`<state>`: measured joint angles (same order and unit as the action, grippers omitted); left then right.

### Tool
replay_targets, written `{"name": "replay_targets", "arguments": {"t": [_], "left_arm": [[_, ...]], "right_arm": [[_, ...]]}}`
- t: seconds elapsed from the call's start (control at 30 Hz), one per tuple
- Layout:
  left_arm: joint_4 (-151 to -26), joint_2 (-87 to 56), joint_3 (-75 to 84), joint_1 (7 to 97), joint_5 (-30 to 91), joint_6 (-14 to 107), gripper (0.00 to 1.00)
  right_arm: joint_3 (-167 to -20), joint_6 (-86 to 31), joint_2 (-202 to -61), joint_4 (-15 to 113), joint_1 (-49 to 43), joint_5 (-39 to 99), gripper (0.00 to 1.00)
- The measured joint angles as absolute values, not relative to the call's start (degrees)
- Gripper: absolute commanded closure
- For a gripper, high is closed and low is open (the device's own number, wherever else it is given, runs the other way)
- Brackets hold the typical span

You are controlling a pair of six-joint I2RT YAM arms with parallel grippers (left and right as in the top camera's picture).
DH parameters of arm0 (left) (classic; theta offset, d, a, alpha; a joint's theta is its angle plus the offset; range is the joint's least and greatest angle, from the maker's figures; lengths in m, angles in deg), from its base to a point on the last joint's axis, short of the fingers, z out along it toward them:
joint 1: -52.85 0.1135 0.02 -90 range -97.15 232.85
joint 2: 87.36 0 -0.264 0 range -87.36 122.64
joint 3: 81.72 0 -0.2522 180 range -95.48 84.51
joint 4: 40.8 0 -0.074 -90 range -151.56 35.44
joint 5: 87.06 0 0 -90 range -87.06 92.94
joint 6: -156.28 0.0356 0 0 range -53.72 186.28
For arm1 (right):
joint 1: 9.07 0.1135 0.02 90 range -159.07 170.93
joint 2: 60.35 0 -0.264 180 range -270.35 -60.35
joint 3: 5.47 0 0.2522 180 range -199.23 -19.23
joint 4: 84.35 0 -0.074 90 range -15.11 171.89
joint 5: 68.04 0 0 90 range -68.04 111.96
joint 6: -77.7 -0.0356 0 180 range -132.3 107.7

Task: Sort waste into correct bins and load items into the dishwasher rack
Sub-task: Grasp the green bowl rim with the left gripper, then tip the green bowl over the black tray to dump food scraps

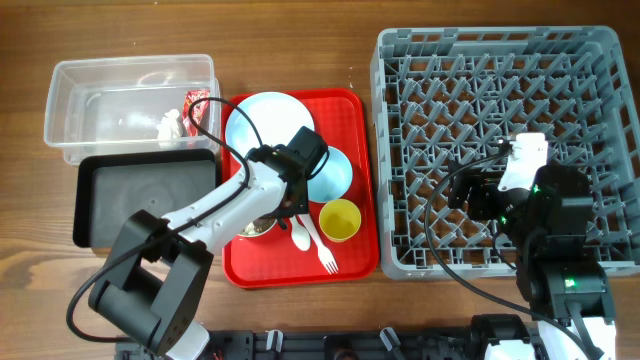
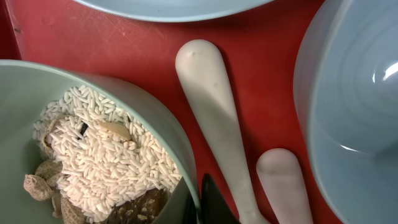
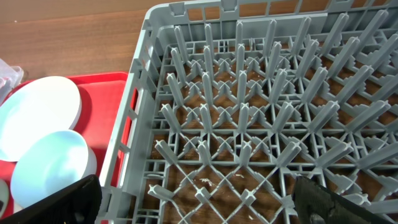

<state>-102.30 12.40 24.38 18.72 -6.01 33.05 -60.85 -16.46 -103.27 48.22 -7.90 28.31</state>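
Clear tub point(image 1: 70, 120) holds the red wrapper point(image 1: 196, 102) and tissue point(image 1: 169, 125). Left gripper point(image 1: 278, 208) sits low at the green bowl point(image 2: 31, 87) of rice point(image 2: 106, 162) on the red tray point(image 1: 355, 110); its jaws are shut. Scrap disposal appears in hand: next, lift and tip into a bin. Right gripper point(image 3: 199, 205) hovers over the rack point(image 1: 400, 60), jaws apart, empty.

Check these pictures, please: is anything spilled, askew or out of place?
Nothing is spilled: the rice lies inside the pale green bowl, and the red tray beside it looks clean. One small oddity: a few pale crumbs lie beneath the dishwasher rack lattice.
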Motion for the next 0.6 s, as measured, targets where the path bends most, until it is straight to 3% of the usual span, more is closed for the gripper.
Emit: {"name": "replay_targets", "arguments": {"t": [0.33, 0.47, 0.6], "left_arm": [[-110.9, 2.0, 20.0, 22.0, -4.8, 36.3, 0.96], [-111.6, -2.9, 19.5, 33.5, 1.4, 40.7, 0.96], [-110.3, -3.4, 20.2, 53.0, 20.3, 53.3, 0.96]], "right_arm": [[-60.9, -16.5, -103.3, 48.2, -7.9, 28.3, 0.00], [-60.9, -16.5, -103.3, 48.2, -7.9, 28.3, 0.00], [-60.9, -16.5, -103.3, 48.2, -7.9, 28.3, 0.00]]}}
